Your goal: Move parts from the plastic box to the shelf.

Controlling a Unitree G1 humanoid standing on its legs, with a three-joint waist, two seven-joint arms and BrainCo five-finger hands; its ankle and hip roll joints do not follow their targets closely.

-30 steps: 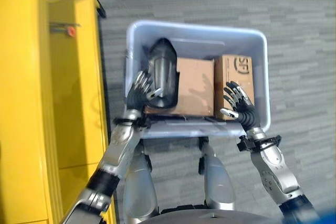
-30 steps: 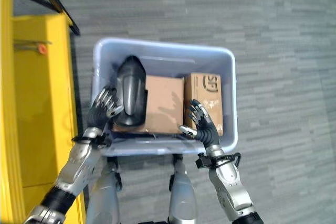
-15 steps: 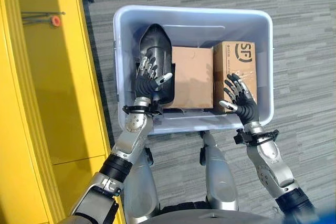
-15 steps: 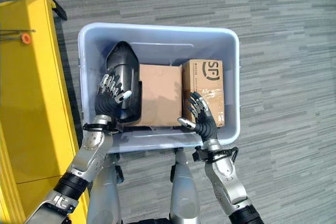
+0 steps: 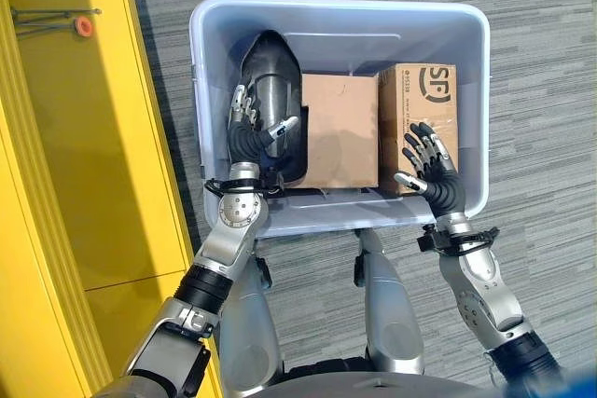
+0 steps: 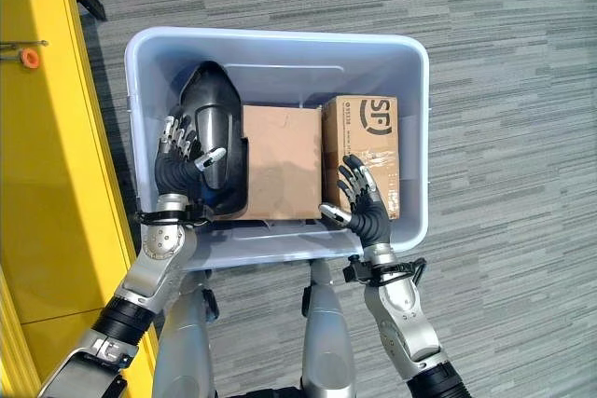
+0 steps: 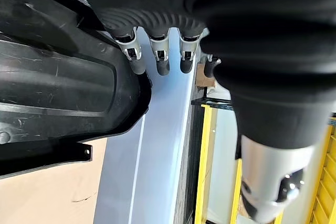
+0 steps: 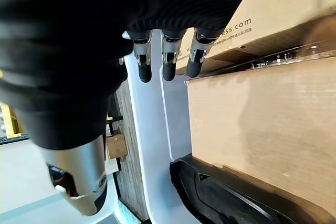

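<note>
Yellow shelving (image 5: 84, 137) is standing along the robot's left side, just beside the plastic box (image 5: 338, 221), which is resting on grey carpet (image 5: 541, 62). At the box's left end a black moulded part (image 5: 270, 76) is lying lengthwise, its rounded end toward the far wall. The left hand (image 5: 250, 132) is being held over the near half of this part, fingers slightly spread and relaxed, thumb pointing toward the middle of the box; no grip on the part is being made, and whether the fingertips are touching it cannot be told. Beside the black part a plain brown carton (image 5: 340, 130) is lying in the middle, and touching its right side a printed carton (image 5: 417, 118) is lying against the box's right end. The right hand (image 5: 431, 167) is being held over the near end of the printed carton, fingers apart and straight, thumb stretched toward the plain carton, nothing being clasped.
</note>
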